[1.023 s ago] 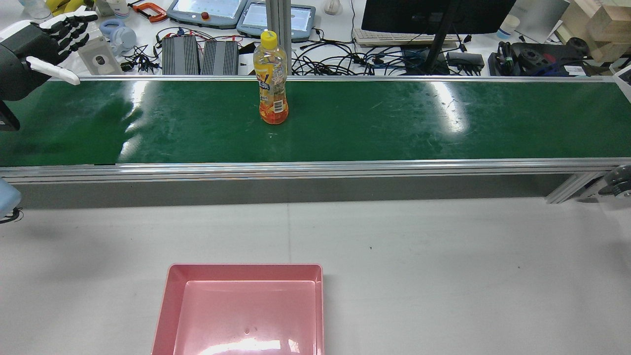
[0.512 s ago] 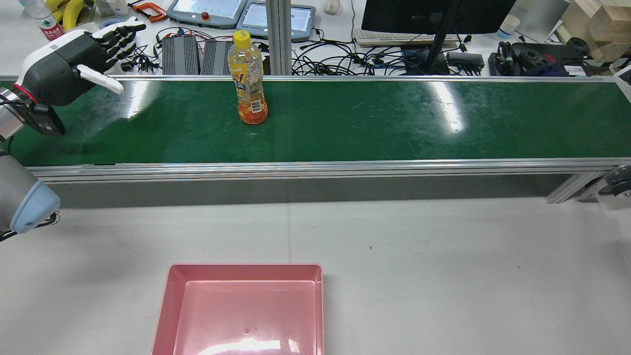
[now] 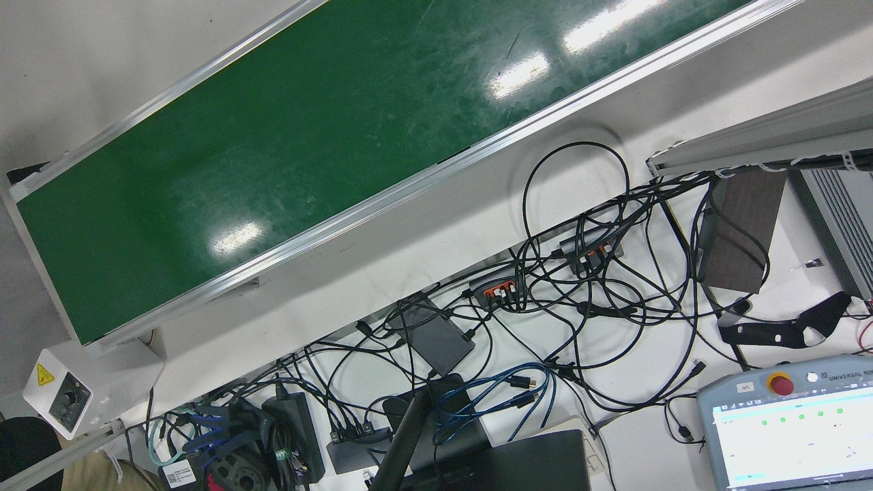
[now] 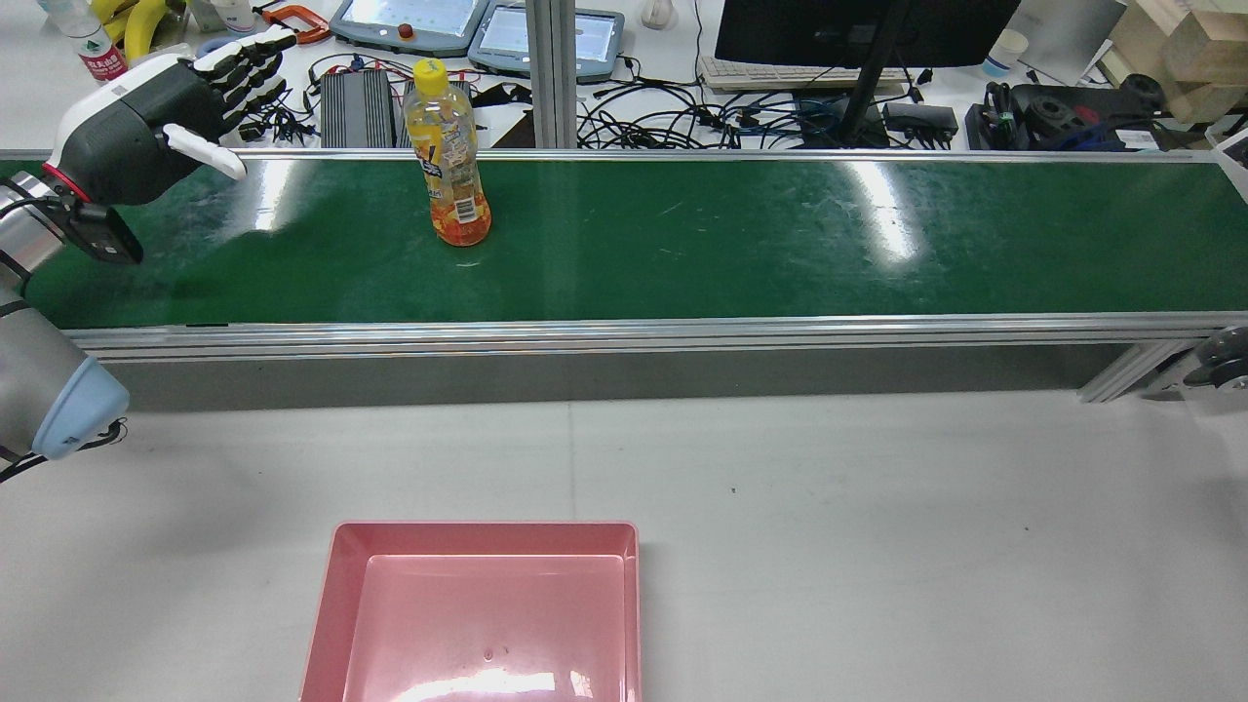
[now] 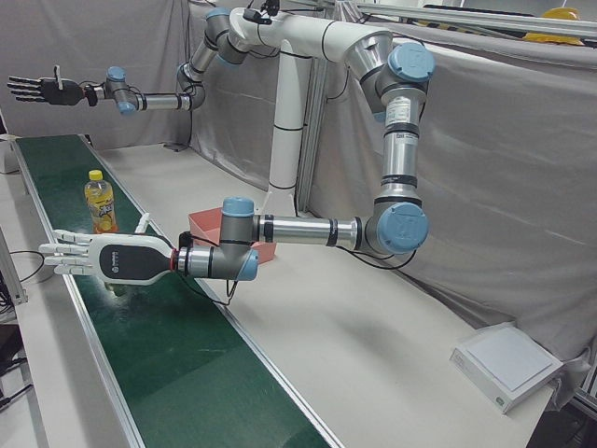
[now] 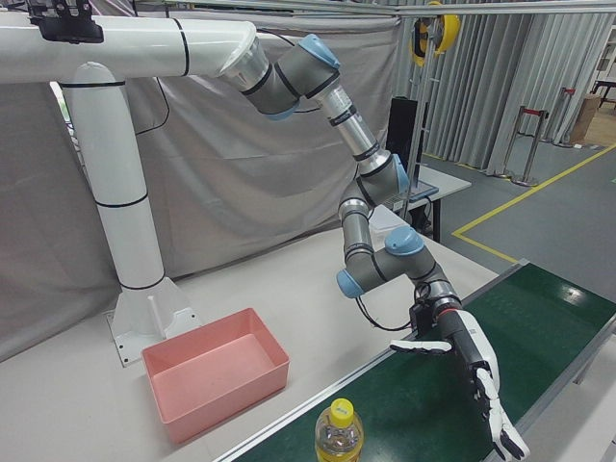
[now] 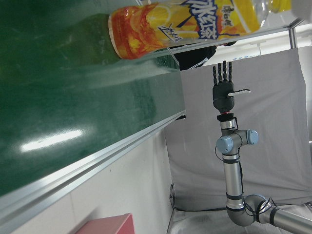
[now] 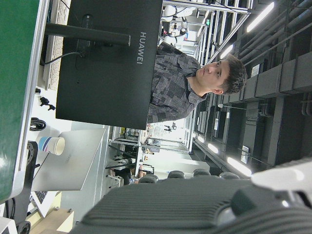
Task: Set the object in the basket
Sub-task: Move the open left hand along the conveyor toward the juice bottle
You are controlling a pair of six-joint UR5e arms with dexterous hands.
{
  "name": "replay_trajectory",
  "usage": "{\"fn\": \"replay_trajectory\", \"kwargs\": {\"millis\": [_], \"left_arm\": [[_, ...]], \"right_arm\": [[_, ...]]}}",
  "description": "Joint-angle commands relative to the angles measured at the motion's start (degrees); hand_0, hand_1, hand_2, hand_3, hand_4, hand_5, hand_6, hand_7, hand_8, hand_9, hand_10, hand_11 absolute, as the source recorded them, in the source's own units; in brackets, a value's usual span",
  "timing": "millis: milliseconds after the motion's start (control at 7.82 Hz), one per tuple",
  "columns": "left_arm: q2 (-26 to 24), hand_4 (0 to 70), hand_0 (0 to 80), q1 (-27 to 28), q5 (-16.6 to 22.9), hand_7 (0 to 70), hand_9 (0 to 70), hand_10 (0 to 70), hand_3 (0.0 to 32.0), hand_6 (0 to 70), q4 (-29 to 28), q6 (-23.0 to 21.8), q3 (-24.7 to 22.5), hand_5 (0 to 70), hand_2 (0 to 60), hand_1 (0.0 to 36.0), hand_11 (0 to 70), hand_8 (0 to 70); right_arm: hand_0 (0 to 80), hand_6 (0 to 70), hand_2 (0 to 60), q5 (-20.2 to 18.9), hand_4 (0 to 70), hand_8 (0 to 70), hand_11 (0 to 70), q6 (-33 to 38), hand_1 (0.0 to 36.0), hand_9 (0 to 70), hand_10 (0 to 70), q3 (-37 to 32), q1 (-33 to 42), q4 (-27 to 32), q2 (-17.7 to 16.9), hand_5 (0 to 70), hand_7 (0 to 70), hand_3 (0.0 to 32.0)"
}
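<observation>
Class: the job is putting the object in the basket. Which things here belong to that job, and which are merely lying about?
Belonging to the job:
- orange drink bottle with yellow cap, upright on the green conveyor belt
- pink plastic basket
- left hand, open beside the bottle

Merely lying about:
- black monitor
- tangled black cables
- paper cup

One bottle [image 4: 448,156] stands on one green conveyor belt [image 4: 741,244]; one pink basket [image 4: 336,604]; two robot hands, left hand [image 4: 156,122], right hand [image 5: 42,90]
</observation>
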Motion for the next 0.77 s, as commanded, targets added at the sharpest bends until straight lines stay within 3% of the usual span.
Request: {"fn": "replay_trajectory", "kwargs": {"millis": [0, 256, 640], "left_arm": [[-1.7, 7.7, 54.3, 0.1, 0.4, 0.9, 0.0, 2.6, 0.0, 0.0, 3.9, 0.6, -0.2, 15.4, 0.0, 10.0, 5.4, 0.2], [-2.9, 8.5, 55.9, 4.2, 0.3, 0.3, 0.0, 2.3, 0.0, 0.0, 4.1, 0.5, 0.1, 18.6, 0.0, 11.0, 5.0, 0.4], [-4.1, 8.4, 56.2, 4.5, 0.3, 0.3, 0.0, 1.8, 0.0, 0.0, 5.0, 0.6, 0.2, 17.7, 0.0, 11.0, 4.4, 0.1]], "right_arm": [[0.0, 0.0, 0.0, 0.0, 0.0, 0.0, 0.0, 0.0, 0.0, 0.0, 0.0, 0.0, 0.0, 0.0, 0.0, 0.0, 0.0, 0.0], [0.0, 0.0, 0.0, 0.0, 0.0, 0.0, 0.0, 0.0, 0.0, 0.0, 0.0, 0.0, 0.0, 0.0, 0.0, 0.0, 0.0, 0.0], [0.0, 0.0, 0.0, 0.0, 0.0, 0.0, 0.0, 0.0, 0.0, 0.0, 0.0, 0.0, 0.0, 0.0, 0.0, 0.0, 0.0, 0.0]]}}
